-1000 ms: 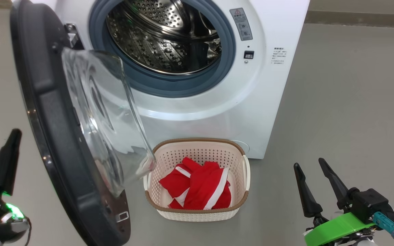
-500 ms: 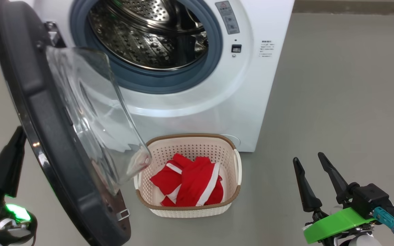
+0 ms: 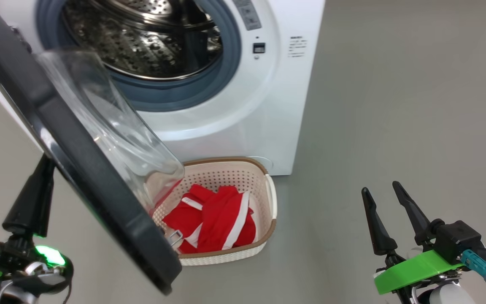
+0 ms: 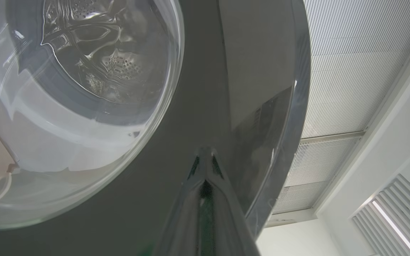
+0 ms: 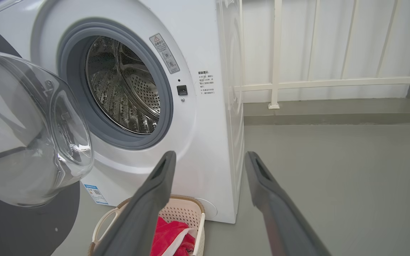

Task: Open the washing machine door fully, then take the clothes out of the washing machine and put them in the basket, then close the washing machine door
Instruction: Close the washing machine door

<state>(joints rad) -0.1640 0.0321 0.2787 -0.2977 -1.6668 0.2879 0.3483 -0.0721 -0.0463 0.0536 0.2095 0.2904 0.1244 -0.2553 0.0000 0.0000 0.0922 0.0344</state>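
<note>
The left hand (image 4: 205, 158) is clenched on nothing, its two fingers pressed together into one blunt wedge; in the left wrist view their tips meet the glossy outer face of the washing machine door (image 3: 82, 169), low on the black rim. Closed fingers suit this, since a push needs a stiff point and not a grasp, and pushing near the rim, away from the hinge, seems to give the most leverage. The right hand (image 3: 379, 188) is released and empty, its fingers spread, held low over the floor (image 3: 395, 105) well to the right of everything; it looks parked there to keep out of the door's swing.

The door stands part-way open at a slant, its glass bowl (image 3: 112, 126) bulging toward the washing machine (image 3: 226, 126). The steel drum (image 3: 141, 42) shows no fabric in the part that can be seen. The clothes (image 3: 213, 219) lie heaped in the basket (image 3: 270, 198), which sits on the floor against the foot of the machine, under the opening, likely so a garment need only be dropped a short way.

The unloading looks done, leaving only the closing. The door's lower edge overhangs the basket's left side; whether it clears the rim I cannot tell.
</note>
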